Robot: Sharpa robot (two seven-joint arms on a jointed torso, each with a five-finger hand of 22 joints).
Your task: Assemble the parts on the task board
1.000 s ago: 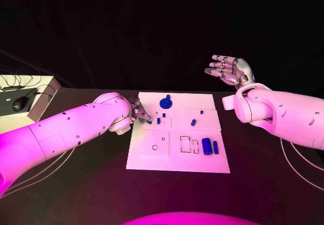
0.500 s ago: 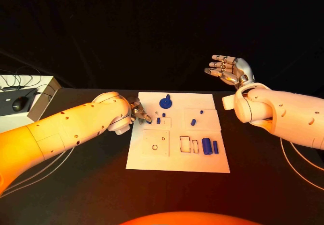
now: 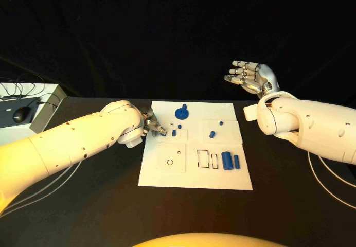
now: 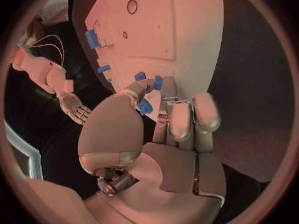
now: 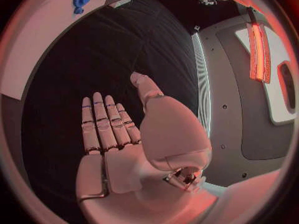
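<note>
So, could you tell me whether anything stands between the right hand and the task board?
Nothing visible does: the right hand hangs open beyond the task board, with only bare table between them.

black table (image 3: 89, 206) | on it: white task board (image 3: 167, 177)

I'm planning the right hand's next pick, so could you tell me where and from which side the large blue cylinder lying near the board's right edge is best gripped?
Probably across its middle, from above. The large blue cylinder lies flat on the task board, long axis running away from the robot, so its curved sides are exposed. A thinner blue piece lies close on its right, leaving little room there. The right hand is raised and holds nothing.
</note>
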